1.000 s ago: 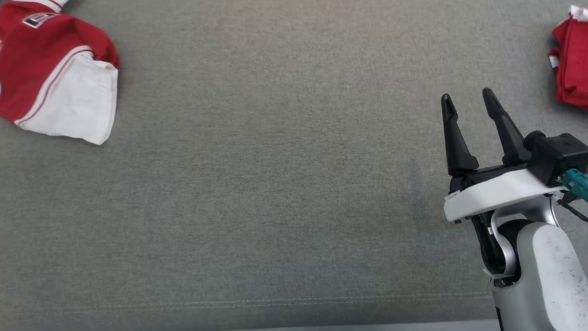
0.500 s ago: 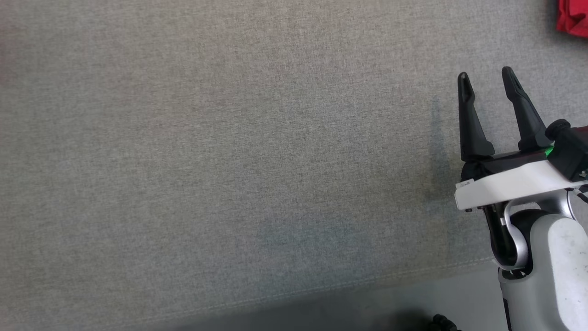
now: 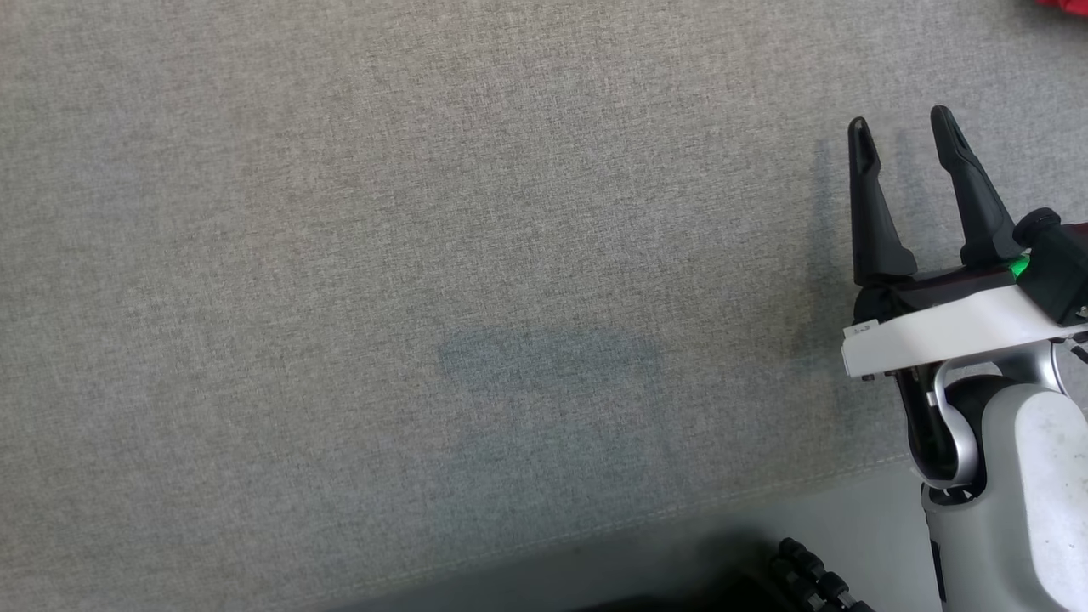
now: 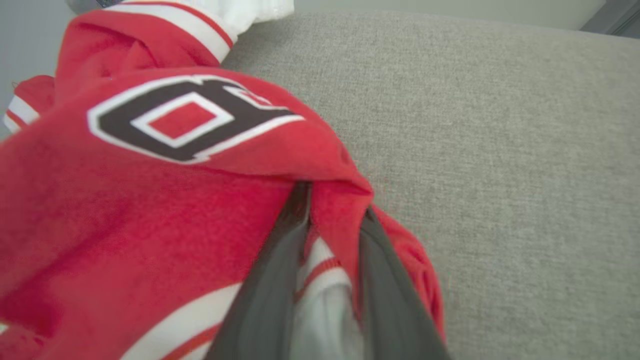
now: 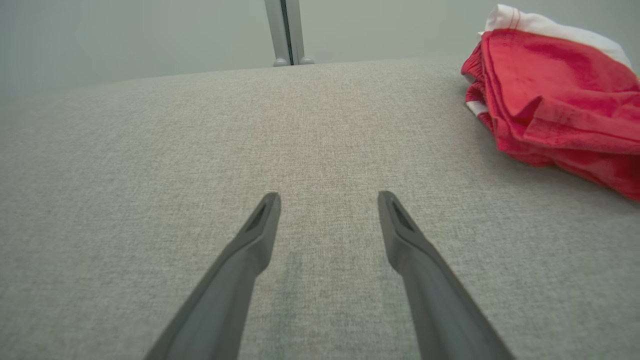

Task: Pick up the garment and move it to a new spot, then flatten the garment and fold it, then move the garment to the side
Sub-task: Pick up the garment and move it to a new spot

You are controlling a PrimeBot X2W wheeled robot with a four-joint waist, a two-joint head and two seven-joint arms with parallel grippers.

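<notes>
The garment (image 4: 150, 200) is red with white stripes and a black-and-white emblem, and it lies bunched on the grey fabric surface (image 4: 500, 150) in the left wrist view. My left gripper (image 4: 334, 202) is pushed into it, its dark fingers closed partway on a raised fold of red cloth that fills the gap between the tips. My right gripper (image 3: 901, 127) hovers open over bare grey surface at the right of the head view. Nothing sits between its fingers in the right wrist view (image 5: 327, 200).
Another red and white garment (image 5: 555, 95) lies folded to the right of my right gripper, a sliver of it (image 3: 1067, 3) at the head view's top right corner. The surface's front edge (image 3: 595, 540) runs along the bottom. A metal post (image 5: 285, 30) stands behind the far edge.
The head camera has swung, so the garment on the left has left the head view and the surface's front edge has come in at the bottom. My right gripper stays open.
</notes>
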